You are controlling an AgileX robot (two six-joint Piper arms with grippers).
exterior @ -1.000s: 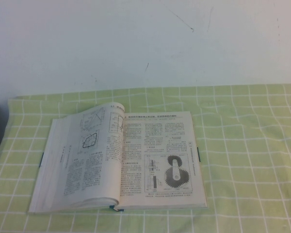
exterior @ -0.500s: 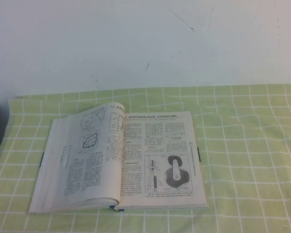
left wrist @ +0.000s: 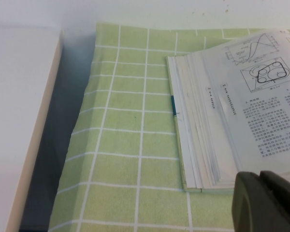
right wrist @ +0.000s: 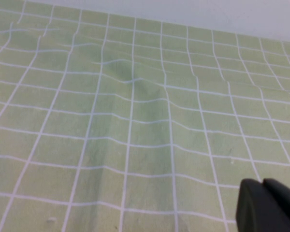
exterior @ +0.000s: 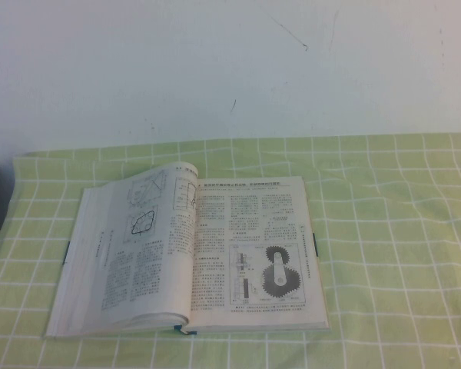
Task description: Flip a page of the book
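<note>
The book [exterior: 192, 254] lies open on the green checked cloth, left of centre. The page [exterior: 150, 231] lies on the left-hand stack, arched up near the spine, with its bold polygon diagram face up. The right-hand leaf [exterior: 257, 246] shows a black gear drawing. Neither gripper shows in the high view. In the left wrist view my left gripper [left wrist: 262, 174] is shut and empty, just off the near left corner of the book [left wrist: 198, 125], with the page [left wrist: 261, 106] beyond it. In the right wrist view my right gripper [right wrist: 262, 181] is shut and empty over bare cloth.
The green checked cloth [exterior: 392, 231] covers the table and is wrinkled under the right arm [right wrist: 135, 92]. A white box [left wrist: 19, 96] stands off the cloth's left edge, with a dark gap beside it. A white wall [exterior: 230, 69] rises behind.
</note>
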